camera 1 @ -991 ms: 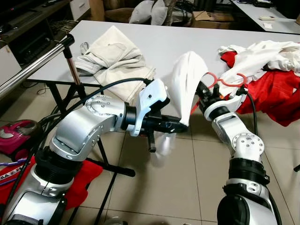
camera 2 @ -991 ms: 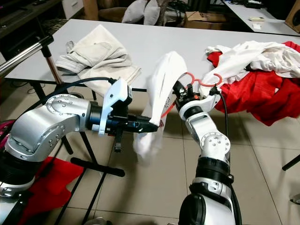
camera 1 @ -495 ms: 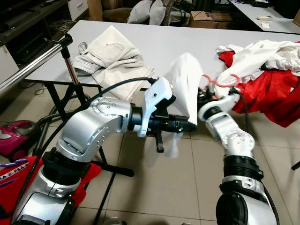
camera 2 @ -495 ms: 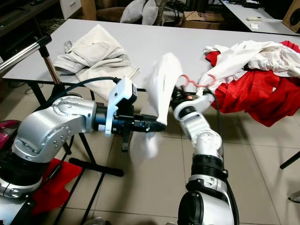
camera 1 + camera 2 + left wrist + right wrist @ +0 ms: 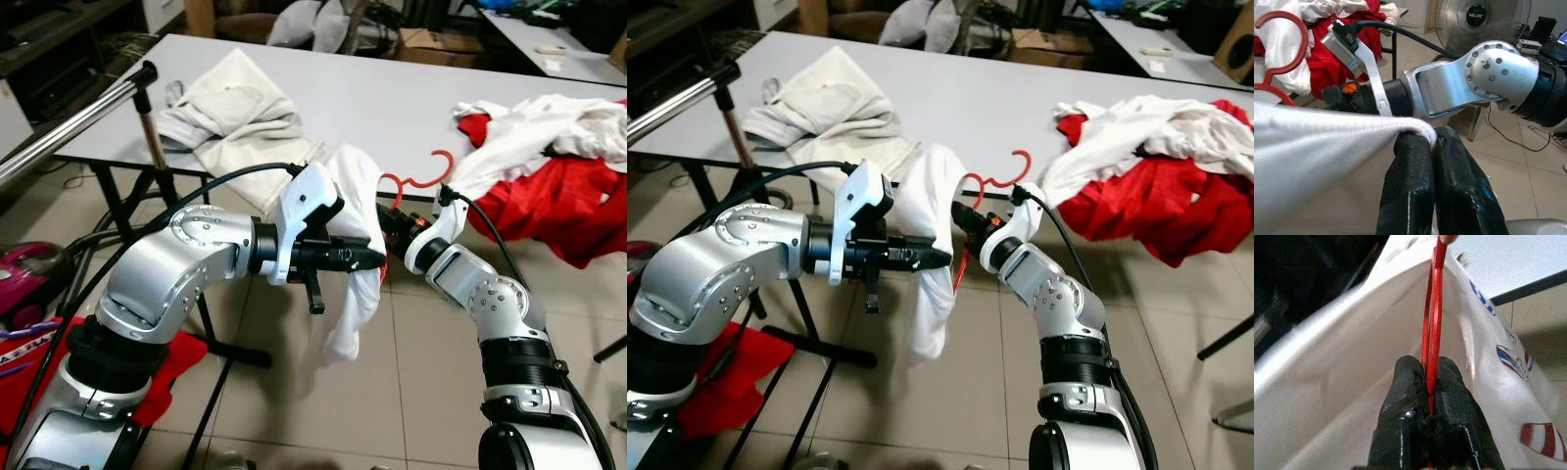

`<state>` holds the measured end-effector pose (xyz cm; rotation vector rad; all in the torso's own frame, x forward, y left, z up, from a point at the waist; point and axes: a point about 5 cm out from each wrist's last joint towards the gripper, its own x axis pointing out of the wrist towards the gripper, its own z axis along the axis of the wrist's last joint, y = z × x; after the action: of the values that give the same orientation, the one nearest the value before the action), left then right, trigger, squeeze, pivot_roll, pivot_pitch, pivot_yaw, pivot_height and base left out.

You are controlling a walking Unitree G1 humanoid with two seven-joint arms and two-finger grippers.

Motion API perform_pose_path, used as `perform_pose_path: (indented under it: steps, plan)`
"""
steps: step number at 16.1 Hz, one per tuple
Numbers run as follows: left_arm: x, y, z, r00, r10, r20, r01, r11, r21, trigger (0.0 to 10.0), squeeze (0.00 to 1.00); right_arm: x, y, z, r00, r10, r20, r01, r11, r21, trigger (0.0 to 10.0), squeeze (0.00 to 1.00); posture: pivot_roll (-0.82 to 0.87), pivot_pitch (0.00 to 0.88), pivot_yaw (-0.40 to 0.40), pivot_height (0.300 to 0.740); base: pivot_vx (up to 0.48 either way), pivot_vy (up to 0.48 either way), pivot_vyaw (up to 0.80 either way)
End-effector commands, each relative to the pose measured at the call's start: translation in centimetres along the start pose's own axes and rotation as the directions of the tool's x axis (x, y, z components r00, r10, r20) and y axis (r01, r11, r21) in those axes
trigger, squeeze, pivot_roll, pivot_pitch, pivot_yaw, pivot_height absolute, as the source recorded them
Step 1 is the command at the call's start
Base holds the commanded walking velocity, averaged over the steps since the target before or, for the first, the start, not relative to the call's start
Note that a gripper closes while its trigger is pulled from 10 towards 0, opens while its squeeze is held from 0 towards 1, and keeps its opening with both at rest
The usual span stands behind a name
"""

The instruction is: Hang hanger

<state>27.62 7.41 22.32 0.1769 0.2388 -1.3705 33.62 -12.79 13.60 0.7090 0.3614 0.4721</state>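
Note:
A red plastic hanger [image 5: 429,174] sits inside a white garment [image 5: 355,230], its hook sticking up just in front of the table edge. My right gripper [image 5: 1429,368] is shut on the hanger's red bar inside the cloth, and it shows from the head at the garment's right side [image 5: 390,223]. My left gripper [image 5: 380,258] reaches in from the left and is shut on the garment's hem [image 5: 1420,128]. The cloth drapes over its fingers [image 5: 1410,166] and hangs toward the floor. A silver rack rail [image 5: 69,127] runs along the far left.
A grey table [image 5: 392,88] carries a beige garment [image 5: 235,108] and a heap of red and white clothes [image 5: 549,166]. The rack's black legs [image 5: 211,333], a red cloth [image 5: 171,377] and a pink vacuum [image 5: 24,284] are on the tiled floor. A fan [image 5: 1481,19] stands behind.
The right gripper has drawn the hanger left and away from the clothes heap. The garment now hangs lower, draped over the left gripper. The camera has shifted slightly.

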Motion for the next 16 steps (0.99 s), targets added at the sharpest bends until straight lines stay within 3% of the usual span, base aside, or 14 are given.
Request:
perform_pose_path:
  steps: [1,4,6,7,9,11,13,16]
  plan:
    - [-0.2,0.1,0.7,1.000,0.017,-0.008,-0.017,0.999,0.041,0.0,0.00,-0.9,0.4,-0.2,0.996,0.036,-0.080,-0.044,0.993,-0.108,10.0,0.00,0.02,0.000,-0.083,0.740,0.000,0.000,0.00]
    - [-0.5,0.7,0.3,0.997,0.049,-0.055,-0.045,0.997,0.059,0.0,0.00,-2.4,1.1,-0.9,0.972,0.102,-0.210,-0.147,0.966,-0.211,10.0,0.00,0.01,0.000,-0.069,0.740,0.000,0.000,0.00]
    - [-0.6,1.0,0.2,0.996,0.065,-0.058,-0.062,0.996,0.057,0.0,0.00,-3.1,1.7,-0.9,0.954,0.151,-0.258,-0.210,0.953,-0.218,10.0,0.00,0.01,0.000,-0.067,0.740,0.000,0.000,0.00]
    - [-0.6,1.4,0.3,0.994,0.094,-0.052,-0.092,0.994,0.051,0.0,0.00,-4.1,2.3,-1.5,0.917,0.217,-0.333,-0.298,0.930,-0.216,10.0,0.00,0.01,0.000,-0.061,0.740,0.000,0.000,0.00]
    - [-0.6,1.9,0.4,0.990,0.131,-0.045,-0.129,0.991,0.041,0.0,0.00,-4.9,2.6,-2.1,0.887,0.251,-0.388,-0.350,0.913,-0.209,10.0,0.00,0.01,0.000,-0.059,0.740,0.000,0.000,0.00]
    - [-0.5,2.3,0.3,0.984,0.175,-0.044,-0.175,0.984,0.018,0.0,0.00,-4.7,2.0,-2.4,0.917,0.225,-0.329,-0.281,0.951,-0.133,10.0,0.00,0.02,0.000,-0.056,0.740,0.000,0.000,0.00]
    - [-0.5,2.5,-0.4,0.972,0.215,-0.091,-0.213,0.977,0.032,0.0,0.00,-4.8,2.5,-2.2,0.922,0.264,-0.284,-0.295,0.953,-0.072,10.0,0.00,0.01,0.000,-0.050,0.740,0.000,0.000,0.00]
    - [-0.8,3.0,-0.6,0.960,0.257,-0.110,-0.253,0.966,0.045,0.0,0.00,-5.1,1.6,-2.4,0.936,0.209,-0.283,-0.241,0.967,-0.083,10.0,0.00,0.01,0.000,-0.047,0.740,0.000,0.000,0.00]
